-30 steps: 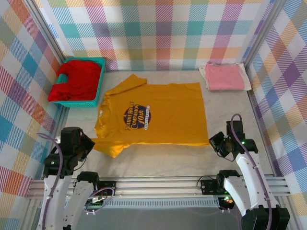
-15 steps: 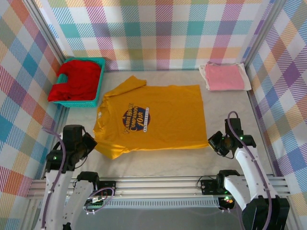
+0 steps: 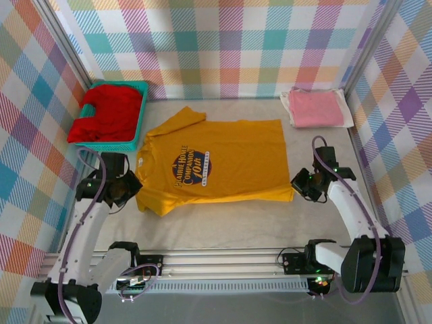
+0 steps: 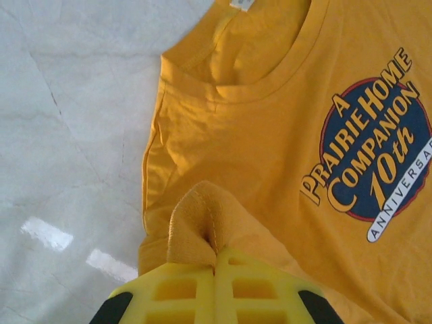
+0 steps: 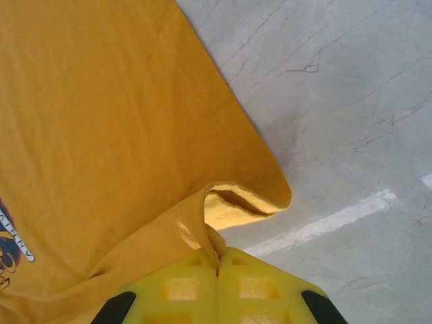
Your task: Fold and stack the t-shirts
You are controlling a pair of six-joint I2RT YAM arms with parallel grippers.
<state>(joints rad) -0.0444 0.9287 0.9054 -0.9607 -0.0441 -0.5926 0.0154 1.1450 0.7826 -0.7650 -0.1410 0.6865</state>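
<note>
Mustard tee (image 3: 216, 162) with the dark round print lies spread flat mid-table, both near corners pinched up. Pink tee (image 3: 315, 108) sits folded back-right. Red tee (image 3: 108, 111) is bunched in the teal basket (image 3: 111, 145), probably unfolded.

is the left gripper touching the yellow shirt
Touching. The left wrist view shows the left gripper shut on a pinched-up fold of the yellow shirt.

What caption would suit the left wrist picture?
Left pincer pinching a fold of the mustard-yellow t-shirt on the pale table.
</note>
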